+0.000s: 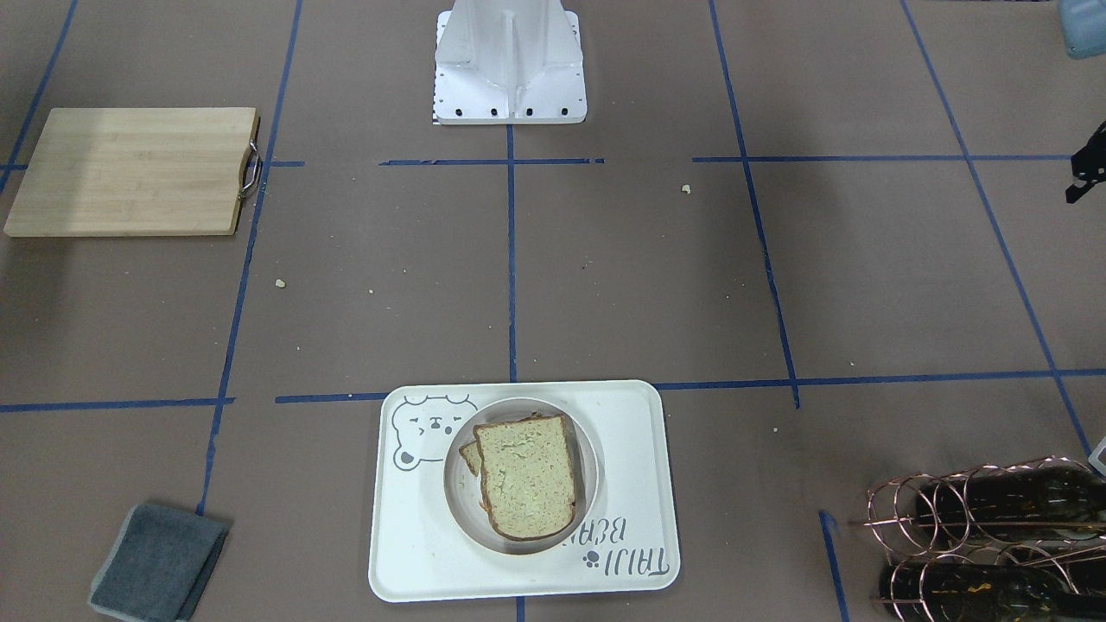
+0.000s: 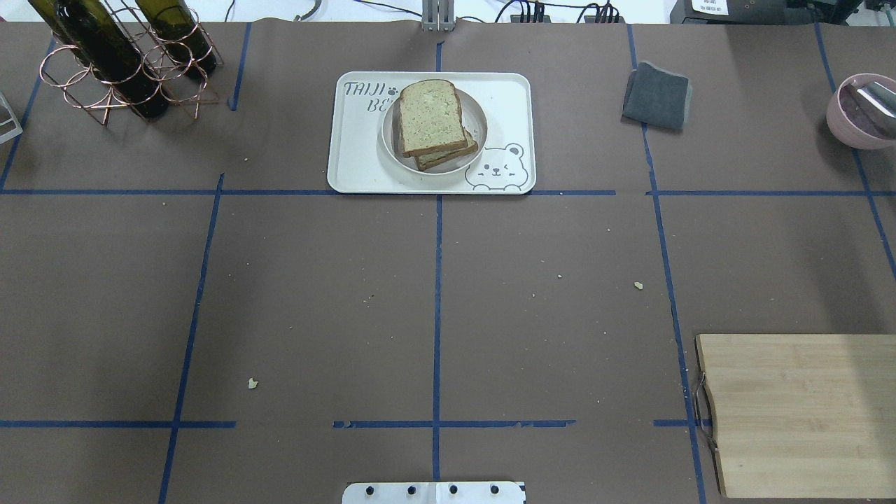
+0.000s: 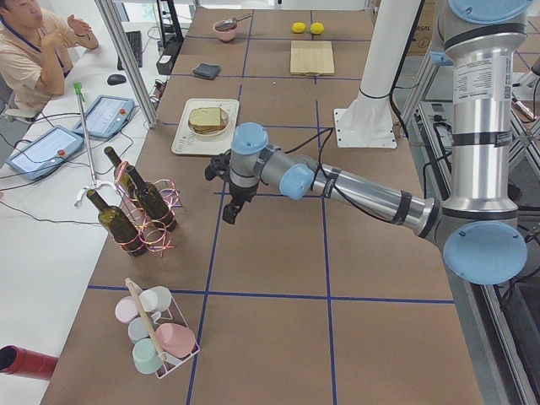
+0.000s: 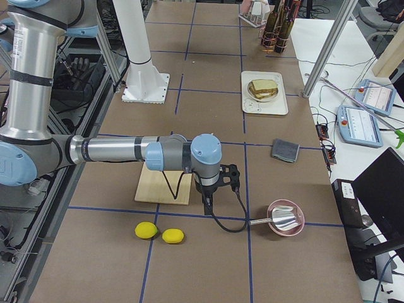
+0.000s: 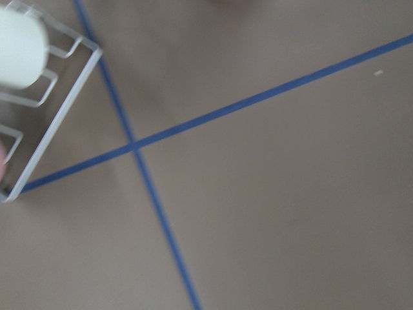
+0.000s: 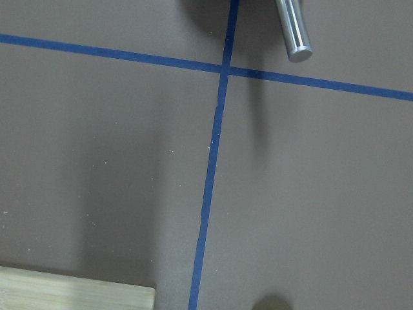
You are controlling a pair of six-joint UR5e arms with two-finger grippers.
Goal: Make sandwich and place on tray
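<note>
Sandwich (image 1: 524, 475) in a round dish (image 1: 458, 510) on the tray (image 1: 635, 484); left gripper (image 3: 229, 213) and right gripper (image 4: 207, 203) hang well away (both open).

Front and overhead views opposed, both showing tray (image 1: 406, 536); side views along table (image 3: 270, 253); wrist views close, downward

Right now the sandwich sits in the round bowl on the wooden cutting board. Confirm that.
Wrong in one respect: the sandwich is in the round bowl, but the bowl stands on the cream bear-face tray, not on the wooden cutting board, which lies apart near the table's other edge. The overhead exterior view shows it.
</note>
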